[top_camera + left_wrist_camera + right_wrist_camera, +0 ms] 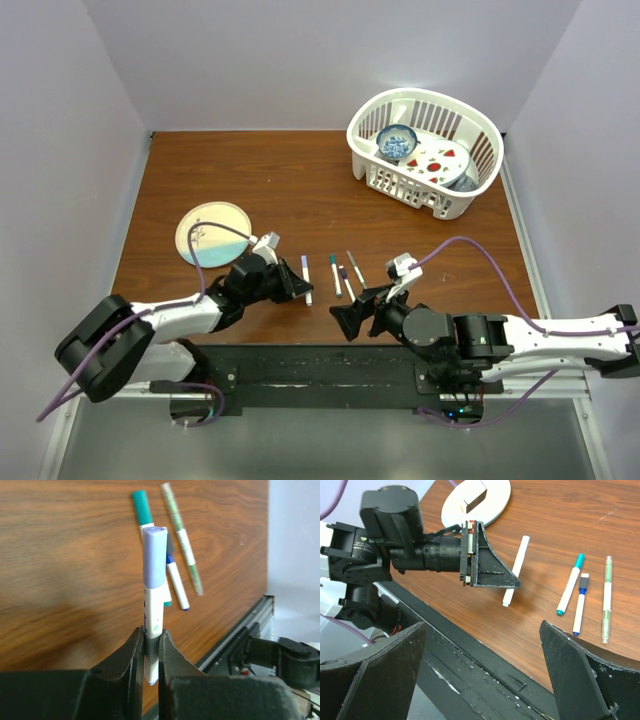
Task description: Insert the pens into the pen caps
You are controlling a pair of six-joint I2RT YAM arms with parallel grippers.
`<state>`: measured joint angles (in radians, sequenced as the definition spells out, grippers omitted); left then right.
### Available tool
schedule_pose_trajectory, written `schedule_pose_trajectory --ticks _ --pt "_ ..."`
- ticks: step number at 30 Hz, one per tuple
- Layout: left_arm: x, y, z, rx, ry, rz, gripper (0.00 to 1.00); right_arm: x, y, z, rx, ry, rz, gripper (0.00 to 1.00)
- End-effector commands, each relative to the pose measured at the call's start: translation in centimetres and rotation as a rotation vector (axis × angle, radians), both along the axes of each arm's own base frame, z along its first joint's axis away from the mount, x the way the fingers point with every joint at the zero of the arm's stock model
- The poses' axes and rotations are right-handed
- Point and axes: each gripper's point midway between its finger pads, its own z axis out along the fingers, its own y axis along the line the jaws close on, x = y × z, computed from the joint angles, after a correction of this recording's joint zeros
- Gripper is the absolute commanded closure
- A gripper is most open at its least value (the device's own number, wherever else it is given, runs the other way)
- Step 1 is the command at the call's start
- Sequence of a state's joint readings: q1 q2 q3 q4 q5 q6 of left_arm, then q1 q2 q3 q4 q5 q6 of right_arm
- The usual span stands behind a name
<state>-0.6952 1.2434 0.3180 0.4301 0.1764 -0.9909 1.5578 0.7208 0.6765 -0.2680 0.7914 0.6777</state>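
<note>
From above, the left gripper (296, 284) pinched a lavender-capped pen (306, 276) near the front edge of the table (200, 170), three more pens (336, 278) lying just beside. Left wrist view: its jaws clamped the pen's white barrel. Right wrist view: the right gripper (482, 630) stood spread wide, empty.

Left claw (151, 641) pinches a lavender-capped white pen (154, 605); three more pens (178, 585) lie nearby.
</note>
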Motion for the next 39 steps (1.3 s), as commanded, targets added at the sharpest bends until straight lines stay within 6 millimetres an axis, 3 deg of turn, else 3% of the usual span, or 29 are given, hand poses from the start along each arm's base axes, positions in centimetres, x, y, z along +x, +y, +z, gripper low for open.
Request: schedule_pose_trajectory --ticks 1,6,10,11,14,15,17,18,20,21,22,23,25,26,31,33,39 --pt "1.9 -0.6 -0.3 0.003 -0.01 0.057 0.85 0.7 -0.3 0.6 0.033 0.01 -0.065 0.01" --pt "2.8 -1.6 -1.7 0.045 0.027 0.035 0.83 0.4 0.0 0.8 0.037 0.018 -0.041 0.01" --pt "2.6 -1.6 -2.0 0.07 0.051 0.019 0.71 0.3 -0.5 0.8 0.029 0.027 -0.041 0.01" --pt "2.6 -1.6 -1.7 0.067 0.04 0.022 0.61 0.3 -0.6 0.8 0.031 0.032 -0.043 0.01" --pt "2.6 -1.1 0.4 0.057 -0.016 0.024 0.43 0.3 -1.1 0.6 0.03 0.041 -0.05 0.01" --pt "2.7 -1.2 2.3 0.032 -0.064 0.02 0.41 0.3 -1.4 0.3 0.015 0.044 -0.052 0.01" --pt "2.4 -0.8 3.6 0.05 -0.111 -0.006 0.35 0.2 -1.8 0.1 0.017 0.059 -0.058 0.01" --pt "2.5 -0.8 6.0 0.024 -0.17 -0.016 0.33 0.3 -2.2 -0.2 0.0 0.062 -0.067 0.01" --pt "1.9 -0.4 7.4 0.056 -0.247 -0.066 0.28 0.2 -2.5 -0.5 -0.002 0.072 -0.075 0.01" --pt "1.7 -0.2 9.7 0.031 -0.317 -0.073 0.27 0.3 -2.9 -0.8 -0.02 0.073 -0.083 0.01" --pt "1.4 0.3 10.2 0.063 -0.365 -0.098 0.23 0.4 -3.2 -0.9 -0.016 0.085 -0.097 0.01" --pt "0.8 0.7 12.2 0.039 -0.428 -0.107 0.21 0.7 -3.6 -0.8 -0.014 0.083 -0.125 0.01" --pt "0.0 1.5 13.1 0.065 -0.492 -0.134 0.16 1.0 -4.3 -1.4 -0.032 0.094 -0.162 0.01" --pt "-0.6 2.0 14.7 0.043 -0.548 -0.132 0.14 1.3 -4.7 -1.1 -0.027 0.09 -0.192 0.01" --pt "-2.6 3.7 17.9 -0.014 -0.685 -0.123 0.0 2.0 -6.1 -1.4 -0.057 0.078 -0.259 0.01" --pt "-4.3 3.4 19.3 -0.111 -0.751 -0.167 0.0 2.2 -6.6 -1.2 -0.053 0.07 -0.277 0.01" --pt "-4.6 3.8 19.5 -0.11 -0.759 -0.164 0.0 2.4 -7.0 -0.8 -0.025 0.066 -0.289 0.01"
